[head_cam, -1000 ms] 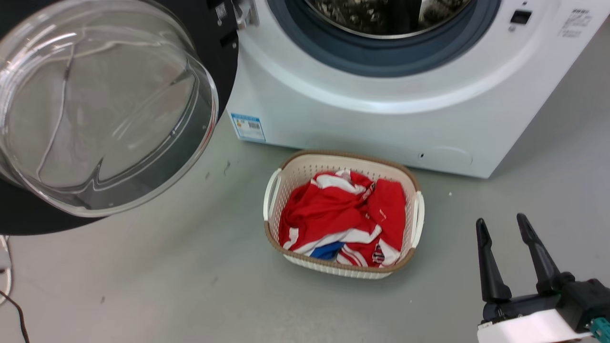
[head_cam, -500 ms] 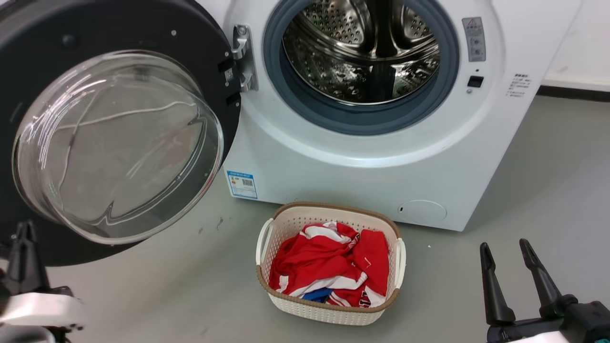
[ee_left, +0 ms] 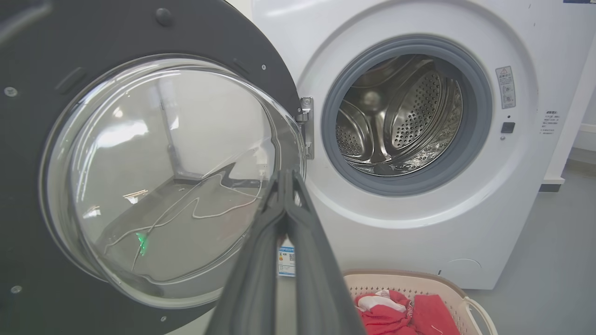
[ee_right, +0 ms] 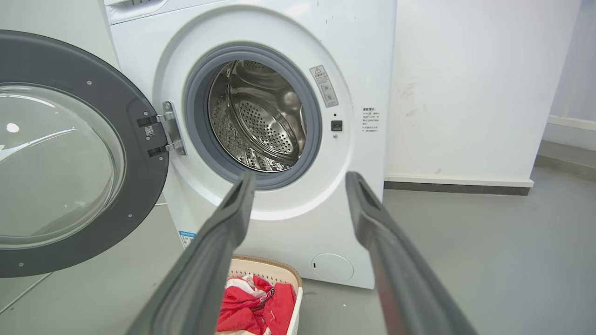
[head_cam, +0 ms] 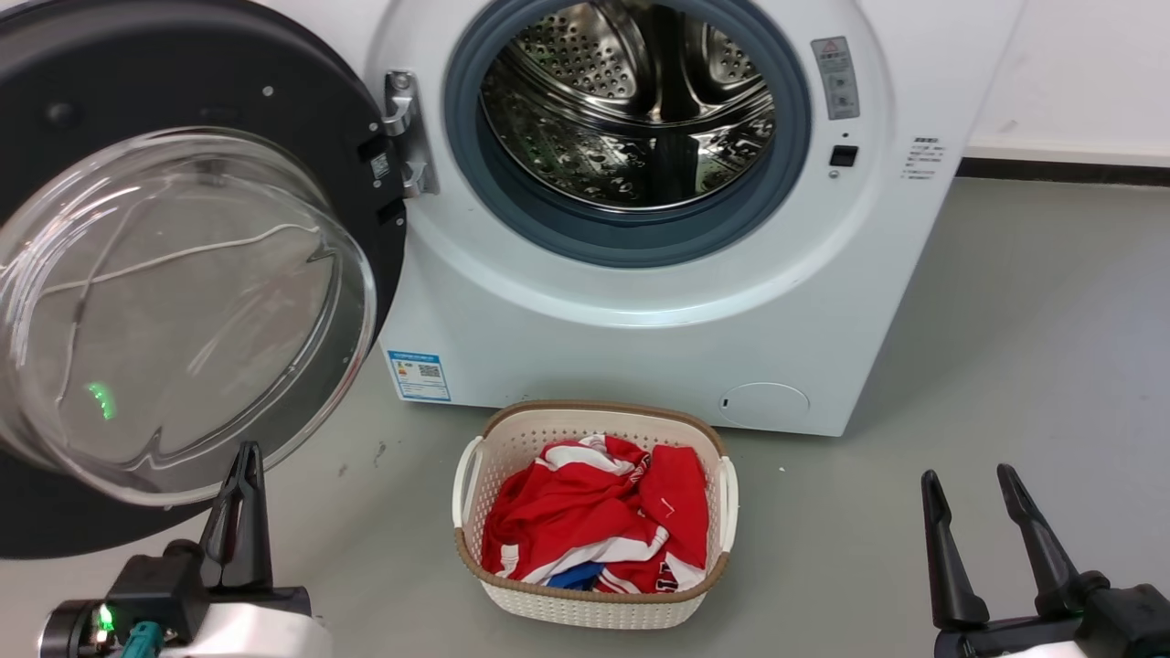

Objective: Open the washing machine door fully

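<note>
The washing machine (head_cam: 640, 311) (ee_left: 419, 223) (ee_right: 288, 218) is a white front-loader with its steel drum mouth exposed. Its round black door (head_cam: 228, 100) (ee_left: 116, 46) (ee_right: 93, 83) with the clear glass bowl (head_cam: 174, 311) is swung wide to the left on its hinge (head_cam: 402, 137). My left gripper (head_cam: 245, 452) (ee_left: 285, 174) is shut with nothing in it, low at the left, just in front of the glass bowl's lower edge. At the lower right my right gripper (head_cam: 969, 475) (ee_right: 300, 179) stands open and empty, well clear of the machine.
A white woven laundry basket (head_cam: 475, 475) (ee_left: 419, 279) (ee_right: 260, 265) holding red, white and blue clothes sits on the grey floor right in front of the machine. A white wall (ee_right: 465, 93) runs to the machine's right, with open floor (head_cam: 1005, 320) before it.
The head camera has tilted up and shifted, so the drum and door sit lower and further left. My left gripper has moved sideways at the lower left. The right gripper has moved a little and risen slightly.
</note>
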Motion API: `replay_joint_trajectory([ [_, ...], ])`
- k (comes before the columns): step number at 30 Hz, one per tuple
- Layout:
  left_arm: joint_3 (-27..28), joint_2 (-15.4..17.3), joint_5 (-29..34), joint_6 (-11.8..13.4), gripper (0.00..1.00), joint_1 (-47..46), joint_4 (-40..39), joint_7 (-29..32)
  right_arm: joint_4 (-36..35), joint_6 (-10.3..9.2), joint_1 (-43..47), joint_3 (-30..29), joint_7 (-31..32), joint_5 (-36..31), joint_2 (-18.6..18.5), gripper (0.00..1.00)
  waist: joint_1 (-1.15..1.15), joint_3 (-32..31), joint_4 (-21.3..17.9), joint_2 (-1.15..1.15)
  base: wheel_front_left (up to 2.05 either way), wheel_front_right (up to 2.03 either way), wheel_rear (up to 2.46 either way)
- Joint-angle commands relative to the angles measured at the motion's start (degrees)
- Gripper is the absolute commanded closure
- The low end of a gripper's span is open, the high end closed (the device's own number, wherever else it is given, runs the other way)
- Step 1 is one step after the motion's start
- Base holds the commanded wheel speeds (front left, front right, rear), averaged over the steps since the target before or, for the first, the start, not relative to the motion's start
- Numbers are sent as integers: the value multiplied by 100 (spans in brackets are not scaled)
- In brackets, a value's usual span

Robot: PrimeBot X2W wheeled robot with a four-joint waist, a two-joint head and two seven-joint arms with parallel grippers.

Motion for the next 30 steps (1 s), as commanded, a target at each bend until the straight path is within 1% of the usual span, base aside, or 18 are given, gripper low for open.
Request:
replay_joint_trajectory([
  [1, -49, -62, 85, 89, 100, 148, -99, 15, -45, -1, -5, -22, -12, -27, 15, 0, 1, -7, -137, 0, 0, 0, 0],
  [3, -164, -104, 178, 157, 100, 257, -123, 15, -71, -1, 36, -39, -12, -20, 15, 0, 1, -13, -222, 0, 0, 0, 0],
  [4, -252, -143, 243, 220, 77, 320, -152, 15, -102, -1, 89, -85, -12, -7, 15, 0, 1, -17, -285, 0, 0, 0, 0],
  [5, -303, -164, 264, 251, 49, 365, -144, 15, -117, -1, 112, -103, -12, 6, 15, 0, 1, -18, -313, 0, 0, 0, 0],
  [6, -340, -184, 294, 278, 0, 383, -146, 15, -133, -1, 126, -116, -12, 13, 15, 0, 1, -19, -340, 0, 0, 0, 0],
  [12, -566, -233, 243, 316, 0, 465, -90, 15, -188, -1, 211, -63, -12, -19, 16, 0, 1, -28, -487, 0, 0, 0, 0],
  [18, -692, -271, 207, 381, 0, 493, 0, 15, -184, -1, 241, -138, -12, 7, 16, 0, 1, -49, -567, 0, 0, 0, 0],
  [30, -647, -302, 143, 426, 0, 573, 2, 15, -142, -1, 298, -214, -12, 61, 16, 0, 1, -62, -613, 0, 0, 0, 0],
])
